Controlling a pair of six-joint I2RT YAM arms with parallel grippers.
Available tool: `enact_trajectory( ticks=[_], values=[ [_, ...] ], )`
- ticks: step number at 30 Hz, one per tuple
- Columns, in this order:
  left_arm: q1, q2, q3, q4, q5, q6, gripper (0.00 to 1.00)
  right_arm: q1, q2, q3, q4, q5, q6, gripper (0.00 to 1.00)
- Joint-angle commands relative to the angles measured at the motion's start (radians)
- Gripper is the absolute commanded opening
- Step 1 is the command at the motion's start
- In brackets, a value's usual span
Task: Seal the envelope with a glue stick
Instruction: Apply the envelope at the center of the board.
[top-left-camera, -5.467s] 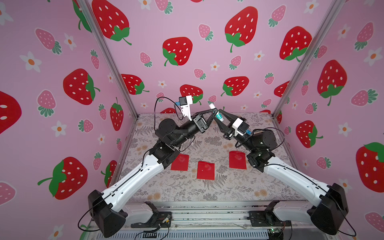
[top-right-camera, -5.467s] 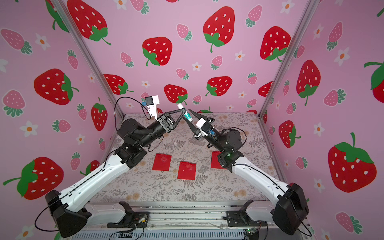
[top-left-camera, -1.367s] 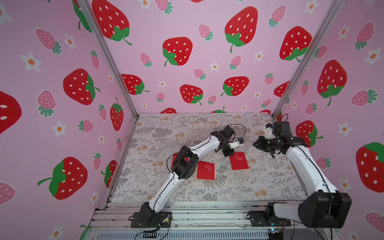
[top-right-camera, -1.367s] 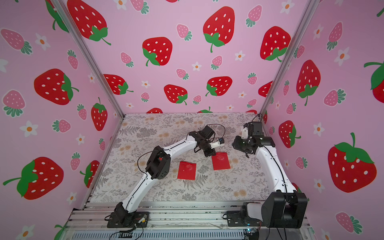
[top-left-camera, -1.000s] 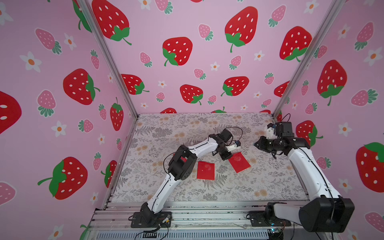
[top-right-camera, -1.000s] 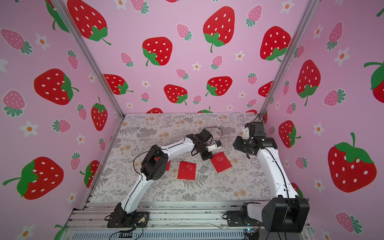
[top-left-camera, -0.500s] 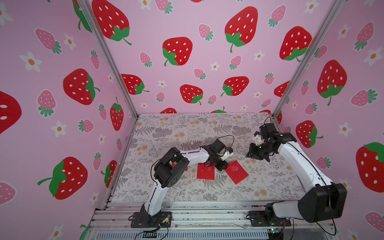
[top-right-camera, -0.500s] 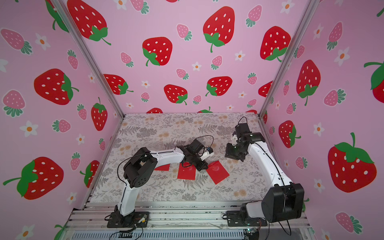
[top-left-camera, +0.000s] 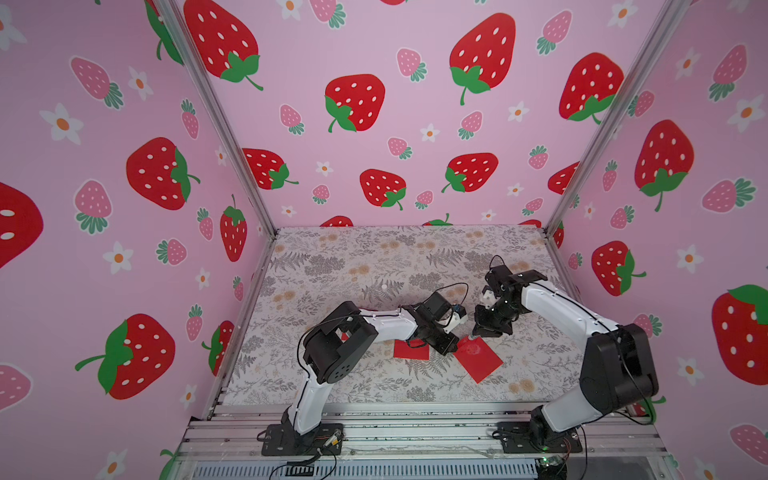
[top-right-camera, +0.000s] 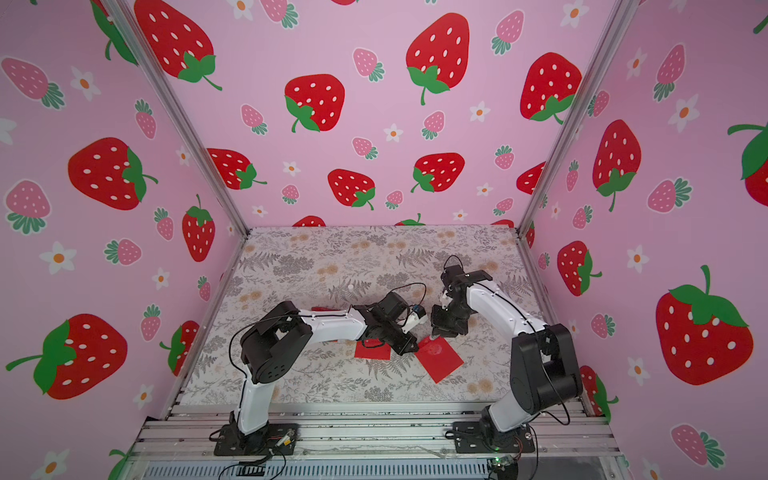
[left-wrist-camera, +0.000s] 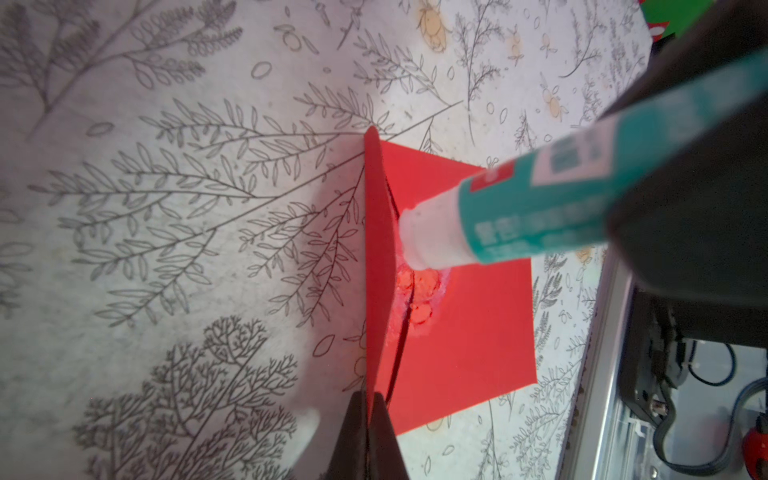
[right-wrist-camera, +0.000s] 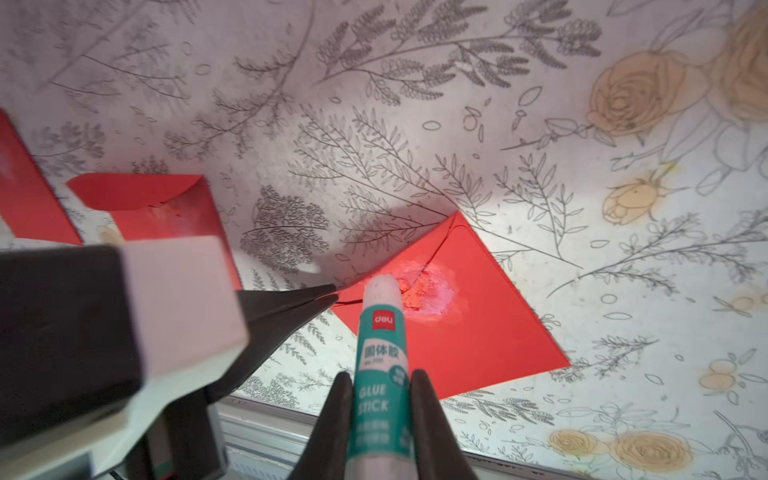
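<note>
Right pincer (right-wrist-camera: 382, 376) is clamped on the back end of the slim white glue stick with the teal label (right-wrist-camera: 380, 345), so its bare tip points down at the tilted red square paper envelope (right-wrist-camera: 478, 332). The tip sits right at the whitish glue smear (right-wrist-camera: 434, 291) (touching or just off, can't tell). Left pincer (right-wrist-camera: 332, 293) is squeezed together on the envelope's flap (left-wrist-camera: 376, 249), lifting it, I'd guess so the glue patch is open to the stick. Further back, another red envelope (right-wrist-camera: 166, 208) lies on the floral worktop (right-wrist-camera: 415, 124).
</note>
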Motion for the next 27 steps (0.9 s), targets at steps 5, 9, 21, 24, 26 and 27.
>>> enact_trajectory(
  ticks=[5, 9, 21, 24, 26, 27],
  values=[
    [-0.005, -0.007, -0.006, 0.001, 0.018, -0.018, 0.0, 0.039, -0.019, -0.043, 0.01, 0.117, 0.056, 0.0],
    [-0.005, -0.003, -0.002, 0.0, 0.028, -0.021, 0.0, 0.062, 0.001, -0.052, 0.038, 0.129, 0.065, 0.0],
    [-0.004, 0.0, -0.003, 0.006, 0.034, -0.026, 0.0, 0.119, 0.038, -0.054, 0.041, 0.025, 0.058, 0.0],
    [-0.004, 0.002, -0.002, 0.006, 0.034, -0.028, 0.0, 0.118, 0.027, -0.05, 0.021, 0.014, 0.052, 0.0],
    [-0.004, 0.002, -0.002, 0.007, 0.034, -0.025, 0.0, 0.114, 0.03, -0.036, -0.009, 0.055, 0.045, 0.0],
    [-0.004, 0.002, -0.002, 0.007, 0.034, -0.026, 0.0, 0.109, 0.039, -0.028, -0.027, 0.087, 0.041, 0.0]
  ],
)
